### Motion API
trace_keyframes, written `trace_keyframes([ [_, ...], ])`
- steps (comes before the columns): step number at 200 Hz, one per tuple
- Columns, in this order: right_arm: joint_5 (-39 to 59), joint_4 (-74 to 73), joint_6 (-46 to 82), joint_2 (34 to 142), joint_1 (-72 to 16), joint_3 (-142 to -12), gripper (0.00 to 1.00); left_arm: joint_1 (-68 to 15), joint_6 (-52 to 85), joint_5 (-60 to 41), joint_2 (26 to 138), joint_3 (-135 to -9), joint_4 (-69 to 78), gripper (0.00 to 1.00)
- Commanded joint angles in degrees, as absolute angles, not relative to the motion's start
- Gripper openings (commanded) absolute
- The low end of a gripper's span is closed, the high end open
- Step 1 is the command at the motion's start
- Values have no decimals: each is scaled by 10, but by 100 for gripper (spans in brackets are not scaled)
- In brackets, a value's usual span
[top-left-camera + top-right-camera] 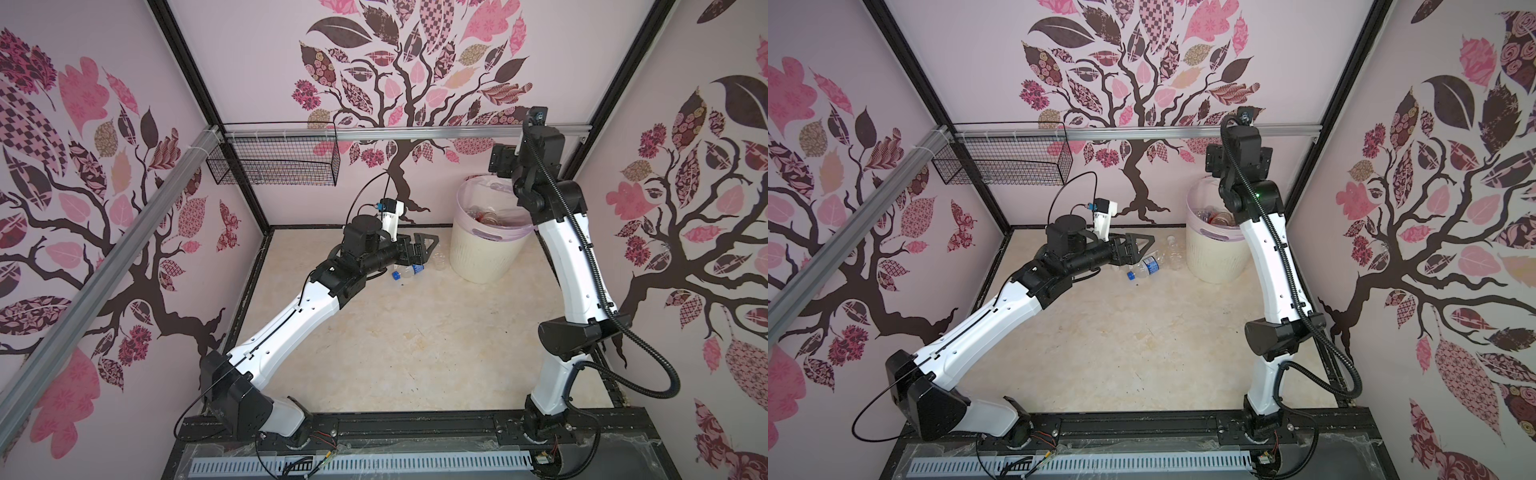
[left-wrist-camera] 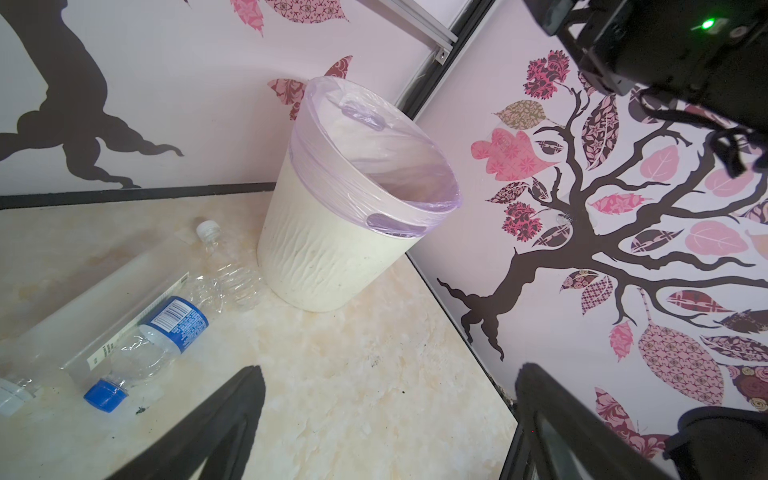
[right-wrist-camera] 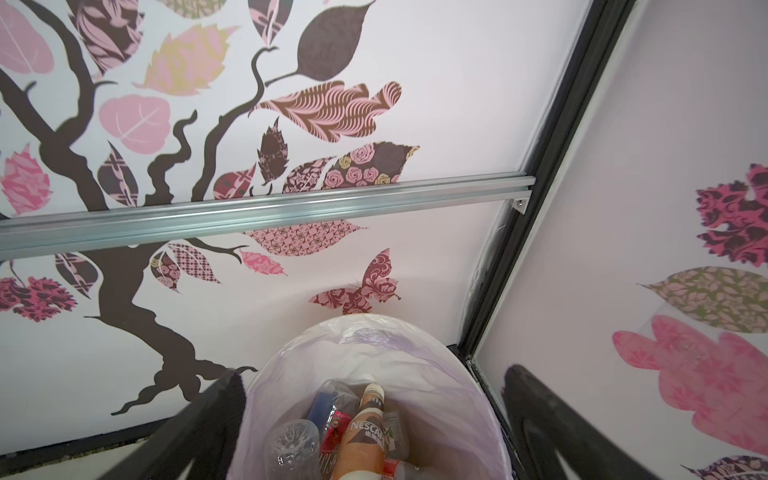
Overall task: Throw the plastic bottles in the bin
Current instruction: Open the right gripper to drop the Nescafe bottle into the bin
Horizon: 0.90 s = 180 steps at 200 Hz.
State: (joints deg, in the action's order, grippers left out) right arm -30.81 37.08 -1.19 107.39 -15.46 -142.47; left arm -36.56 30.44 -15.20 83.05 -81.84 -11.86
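The cream ribbed bin [image 1: 486, 253] [image 1: 1214, 259] [image 2: 332, 266] with its lilac liner stands in the far right corner. Inside it lie several plastic bottles, among them a brown-labelled one [image 3: 365, 436] and a clear one [image 3: 293, 444]. My right gripper [image 3: 376, 378] hangs open just above the bin's mouth, holding nothing. On the floor left of the bin lie a blue-capped bottle [image 1: 405, 272] [image 1: 1144, 268] [image 2: 166, 332] and a clear white-capped bottle [image 1: 440, 259] [image 1: 1173, 253] [image 2: 226, 266]. My left gripper [image 1: 430, 251] [image 1: 1144, 249] [image 2: 390, 374] hovers open over them, empty.
A third clear bottle [image 2: 12, 392] shows at the edge of the left wrist view. A black wire basket [image 1: 274, 160] [image 1: 1005, 162] hangs from the aluminium rail [image 1: 415, 133] [image 3: 249, 216] on the back wall. Patterned walls close in on three sides.
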Motion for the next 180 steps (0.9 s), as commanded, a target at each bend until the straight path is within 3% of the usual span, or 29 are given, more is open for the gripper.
trace_keyframes([
  [1, -309, 376, -4, 1040, -158, -1434, 99, -364, 311, -156, 819, -799, -109, 98],
  [81, -247, 375, 33, 978, -187, -1356, 100, -333, 315, -199, 864, -826, -170, 98],
  [162, -132, 243, 127, 803, -234, -915, 100, -236, 289, -179, 986, -908, -322, 98],
  [180, -107, 221, 146, 784, -244, -843, 99, -209, 294, -223, 1029, -915, -307, 98],
])
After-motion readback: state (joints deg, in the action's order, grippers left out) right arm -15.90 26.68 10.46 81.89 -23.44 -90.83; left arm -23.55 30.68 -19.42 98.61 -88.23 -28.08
